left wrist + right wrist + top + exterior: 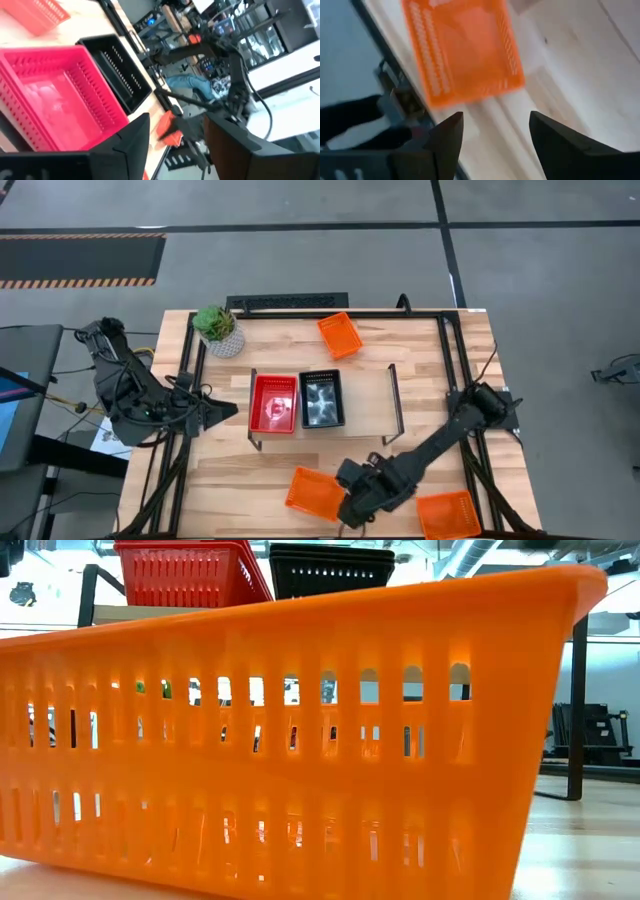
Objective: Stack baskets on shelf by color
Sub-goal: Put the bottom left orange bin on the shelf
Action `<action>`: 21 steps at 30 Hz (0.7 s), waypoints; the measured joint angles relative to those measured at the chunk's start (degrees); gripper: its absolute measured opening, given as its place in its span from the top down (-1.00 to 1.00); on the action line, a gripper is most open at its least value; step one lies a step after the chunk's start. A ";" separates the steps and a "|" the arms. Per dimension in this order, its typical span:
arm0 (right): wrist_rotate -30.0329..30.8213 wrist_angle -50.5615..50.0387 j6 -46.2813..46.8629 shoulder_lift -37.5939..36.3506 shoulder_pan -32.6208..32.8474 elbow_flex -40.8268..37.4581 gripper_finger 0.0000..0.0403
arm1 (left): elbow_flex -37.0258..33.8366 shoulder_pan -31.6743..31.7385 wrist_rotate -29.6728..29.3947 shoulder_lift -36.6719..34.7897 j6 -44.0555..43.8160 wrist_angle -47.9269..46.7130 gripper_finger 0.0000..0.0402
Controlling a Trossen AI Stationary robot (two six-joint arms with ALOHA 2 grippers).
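On the shelf (368, 405) stand a red basket stack (273, 402) and a black basket stack (321, 400), side by side at its left half. Three orange baskets rest flat on the table: one by the far edge (339, 335), one near the near edge (314, 493), one at the near right (446, 514). My right gripper (347, 508) is open just right of the near orange basket (465, 50), which lies ahead of its fingers (495, 115) without touching them. My left gripper (230, 412) is open and hovers left of the shelf, facing the red basket stack (55, 105).
A white pot with a green plant (220, 330) stands at the far left of the table. The shelf's right third is bare wood. The near orange basket (300, 740) fills the low view, with the red stack (190, 570) and the black stack (330, 565) behind it.
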 joint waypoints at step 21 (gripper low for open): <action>1.08 17.66 -15.30 4.81 -7.55 -9.56 -0.24 | 0.00 0.01 7.44 -0.03 2.01 -1.47 0.11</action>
